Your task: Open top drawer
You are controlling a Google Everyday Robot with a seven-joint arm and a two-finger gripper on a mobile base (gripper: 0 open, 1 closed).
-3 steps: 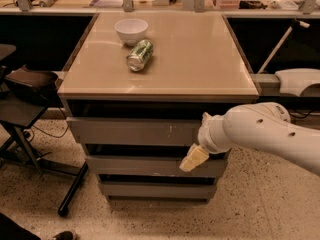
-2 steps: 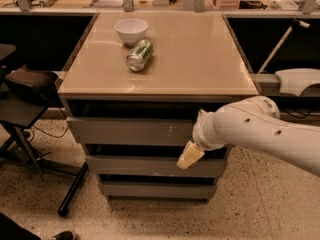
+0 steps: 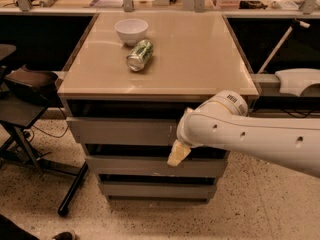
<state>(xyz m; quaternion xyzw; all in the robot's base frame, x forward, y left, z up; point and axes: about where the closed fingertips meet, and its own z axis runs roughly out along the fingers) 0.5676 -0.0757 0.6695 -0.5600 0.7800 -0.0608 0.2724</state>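
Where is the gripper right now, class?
In the camera view, the gripper hangs right of centre at the lower edge of the top drawer, just above the second drawer.

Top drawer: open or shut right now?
Not visibly open: the top drawer front sits under the tabletop, no inside showing. The gripper is at its lower edge.

On the worktop (image 3: 200, 59) we see a bowl (image 3: 131, 30) at the back left, with a can (image 3: 139, 55) lying on its side just in front of it. Under the worktop sits the top drawer (image 3: 120, 131), with two lower drawers (image 3: 130, 166) beneath. The arm (image 3: 250, 134) reaches in from the right. Its tool (image 3: 177, 155) hangs before the top drawer's lower edge, right of centre, perhaps touching it.
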